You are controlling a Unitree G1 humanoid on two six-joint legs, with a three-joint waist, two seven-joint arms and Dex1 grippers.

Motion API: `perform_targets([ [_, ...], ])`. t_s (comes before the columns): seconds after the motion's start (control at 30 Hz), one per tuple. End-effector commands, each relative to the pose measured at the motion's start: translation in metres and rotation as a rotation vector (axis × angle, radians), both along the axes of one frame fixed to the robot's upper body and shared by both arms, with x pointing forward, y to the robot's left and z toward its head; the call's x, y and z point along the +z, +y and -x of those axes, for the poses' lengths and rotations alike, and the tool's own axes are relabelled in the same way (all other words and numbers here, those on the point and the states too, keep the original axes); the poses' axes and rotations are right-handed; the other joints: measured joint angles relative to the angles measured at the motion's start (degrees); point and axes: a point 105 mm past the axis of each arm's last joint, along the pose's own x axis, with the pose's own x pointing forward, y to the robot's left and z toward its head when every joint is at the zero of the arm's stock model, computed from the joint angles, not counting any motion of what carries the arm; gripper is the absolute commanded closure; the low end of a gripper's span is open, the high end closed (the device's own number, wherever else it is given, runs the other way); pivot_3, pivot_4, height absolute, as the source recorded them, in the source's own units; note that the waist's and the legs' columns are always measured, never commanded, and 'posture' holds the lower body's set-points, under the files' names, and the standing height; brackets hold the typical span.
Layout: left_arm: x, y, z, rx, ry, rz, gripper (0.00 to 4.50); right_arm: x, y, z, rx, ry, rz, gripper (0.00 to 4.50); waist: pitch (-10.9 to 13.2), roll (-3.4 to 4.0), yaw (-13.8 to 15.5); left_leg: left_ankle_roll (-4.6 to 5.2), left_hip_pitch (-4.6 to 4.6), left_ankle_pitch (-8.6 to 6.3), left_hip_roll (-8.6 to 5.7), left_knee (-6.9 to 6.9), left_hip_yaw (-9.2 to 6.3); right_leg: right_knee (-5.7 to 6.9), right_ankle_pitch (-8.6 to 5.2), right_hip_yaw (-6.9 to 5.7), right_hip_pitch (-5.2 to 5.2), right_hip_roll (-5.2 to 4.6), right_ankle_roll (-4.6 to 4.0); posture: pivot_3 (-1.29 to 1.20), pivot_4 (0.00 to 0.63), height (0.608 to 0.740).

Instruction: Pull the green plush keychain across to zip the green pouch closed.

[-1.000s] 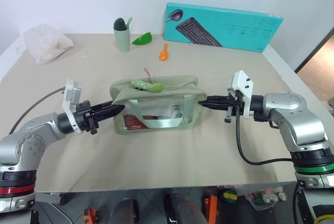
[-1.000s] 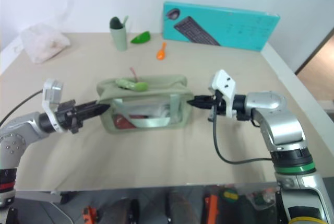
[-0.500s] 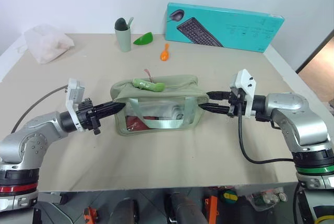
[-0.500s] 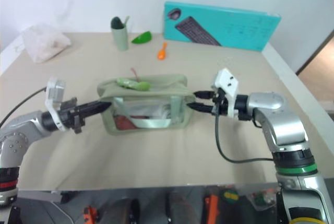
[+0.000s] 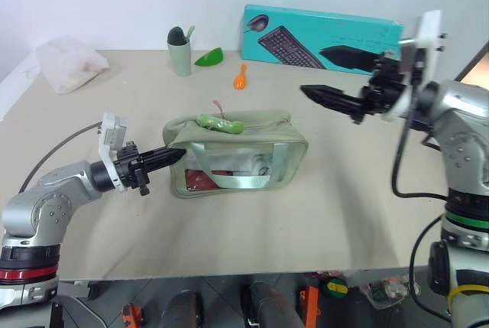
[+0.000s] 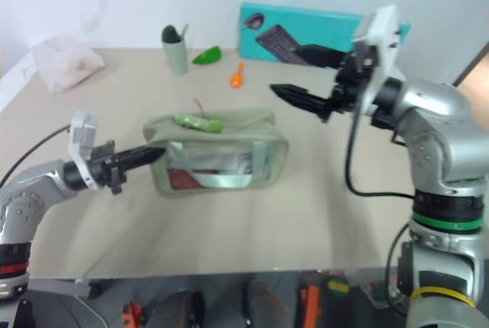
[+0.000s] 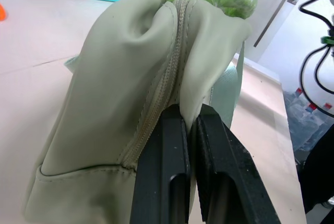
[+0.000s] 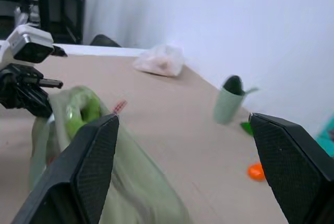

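The table (image 5: 321, 213) carried everything, with a teal keyboard box (image 5: 328, 37) propped against the wall at its far edge. A white plastic bag (image 5: 67, 62) sat at the far left corner. The green pouch (image 5: 237, 156) lay near the middle of the table, its clear window facing the robot and its strap (image 5: 233, 179) hanging across that window. The left gripper (image 5: 170, 157) was clamped shut on the fabric at the pouch's left end, right beside the zipper seam, as the left wrist view showed. The right gripper (image 5: 332, 76) hung in the air above and to the right of the pouch, well apart from it, its fingers spread wide and holding nothing. A sage cup (image 5: 179, 51) stood at the back beside a glossy green leaf-shaped piece (image 5: 208, 56) and a small orange spoon (image 5: 241, 77). The green plush keychain (image 5: 219, 123) rested on top of the pouch, toward its left end, its pinkish cord (image 5: 216, 106) sticking up behind it.
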Motion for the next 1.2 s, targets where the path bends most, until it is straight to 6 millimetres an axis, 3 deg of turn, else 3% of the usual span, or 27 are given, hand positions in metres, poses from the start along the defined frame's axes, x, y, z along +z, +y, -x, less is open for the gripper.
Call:
perform_targets([
  [0.03, 0.008, -0.005, 0.000, -0.024, -0.041, 0.002, 4.50, 0.013, 0.036, 0.009, 0.051, -0.106, 0.084, 0.39, 0.00, 0.00, 0.09, 0.00, -0.04, 0.00, -0.01, 0.00, 0.00, 0.00, 0.00, 0.00, -0.02, -0.02, 0.00, 0.00, 0.150, 0.740],
  [0.2, 0.008, -0.007, 0.001, -0.024, -0.048, 0.006, 4.50, 0.009, 0.069, 0.016, 0.124, -0.139, 0.167, 0.39, 0.00, -0.01, 0.57, 0.06, -0.27, -0.07, -0.10, 0.00, 0.01, -0.05, 0.08, -0.01, -0.18, -0.12, 0.14, 0.00, 0.150, 0.740],
  [0.47, 0.007, -0.007, 0.002, -0.016, -0.052, 0.013, 4.50, -0.011, 0.086, 0.023, 0.178, -0.156, 0.275, 0.39, -0.02, -0.02, 0.76, 0.09, -0.35, -0.12, -0.11, 0.01, 0.00, -0.13, 0.07, -0.05, -0.22, -0.15, 0.13, 0.00, 0.150, 0.740],
  [0.7, 0.007, -0.008, 0.002, -0.015, -0.054, 0.021, 4.50, -0.023, 0.091, 0.011, 0.125, -0.187, 0.360, 0.39, -0.02, -0.03, 0.76, 0.06, -0.31, -0.10, -0.08, 0.02, -0.01, -0.11, 0.04, -0.10, -0.21, -0.13, 0.08, 0.00, 0.150, 0.740],
  [1.2, 0.007, -0.008, 0.002, -0.010, -0.059, 0.025, 4.50, -0.023, 0.087, 0.000, 0.080, -0.217, 0.399, 0.39, -0.02, -0.03, 0.77, 0.06, -0.31, -0.09, -0.08, 0.02, -0.01, -0.10, 0.04, -0.09, -0.20, -0.13, 0.07, 0.00, 0.150, 0.740],
])
